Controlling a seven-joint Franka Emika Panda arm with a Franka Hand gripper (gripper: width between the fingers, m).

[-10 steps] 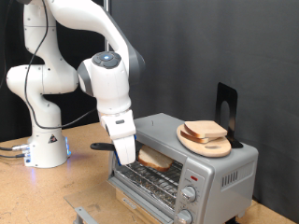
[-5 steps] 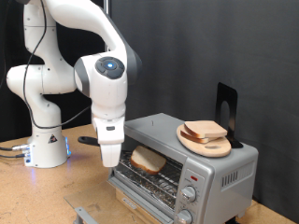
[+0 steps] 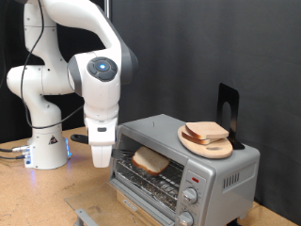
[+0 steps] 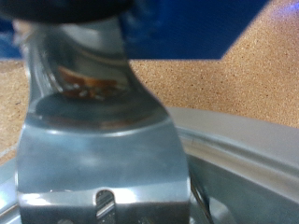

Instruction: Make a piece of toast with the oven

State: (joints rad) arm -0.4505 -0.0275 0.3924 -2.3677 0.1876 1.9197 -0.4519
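Observation:
The silver toaster oven (image 3: 202, 162) stands at the exterior view's lower right with its glass door (image 3: 141, 191) folded down. One piece of toast (image 3: 150, 161) lies tilted on the wire rack inside. Two more slices rest stacked on a round wooden plate (image 3: 214, 148) on the oven's top. My gripper (image 3: 101, 156) hangs pointing down just outside the oven's opening, on the exterior view's left of it, with a black-handled spatula between its fingers. The wrist view is blurred, filled by the spatula's metal blade (image 4: 98, 140) close up.
The robot's base (image 3: 45, 149) stands at the exterior view's left on a cork-coloured table (image 3: 38, 198). A black stand (image 3: 227, 104) rises behind the plate. The grey metal handle of the oven's open door shows at the front.
My gripper has drawn back out of the oven toward the exterior view's left and risen a little. The slice it carried now lies on the rack inside.

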